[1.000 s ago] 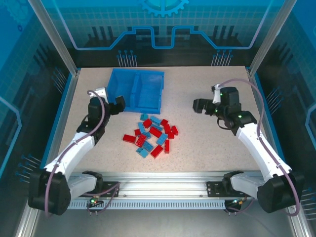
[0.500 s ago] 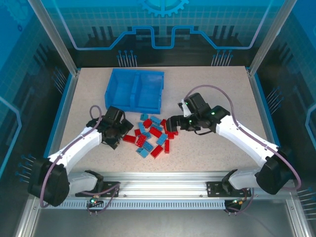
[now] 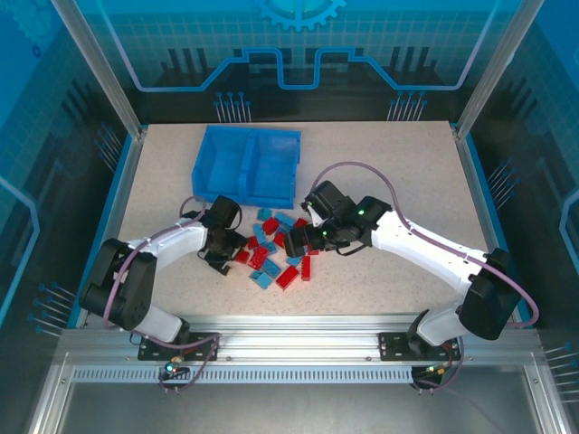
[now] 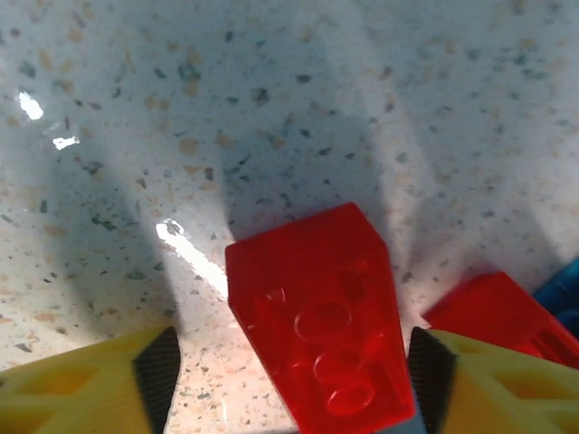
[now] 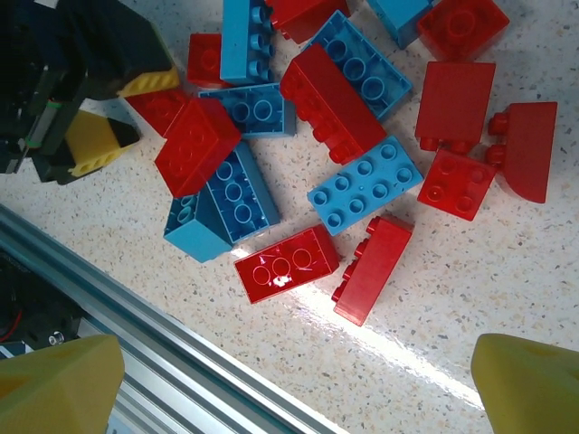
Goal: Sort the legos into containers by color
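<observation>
Straddling, with left gripper spread wide, a red lego brick at the left fringe of the pile, toward the near edge of the table, long axis running between the fingers, right gripper even wider above.

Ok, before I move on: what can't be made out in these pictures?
- Left wrist view: the red studded plastic brick between the fingers of the left gripper runs off the bottom edge; pad contact is unclear.
- Top view: the right gripper covers part of the pile of red and light blue plastic bricks; those beneath are hidden.
- Right wrist view: bricks along the top edge are cut off.
</observation>
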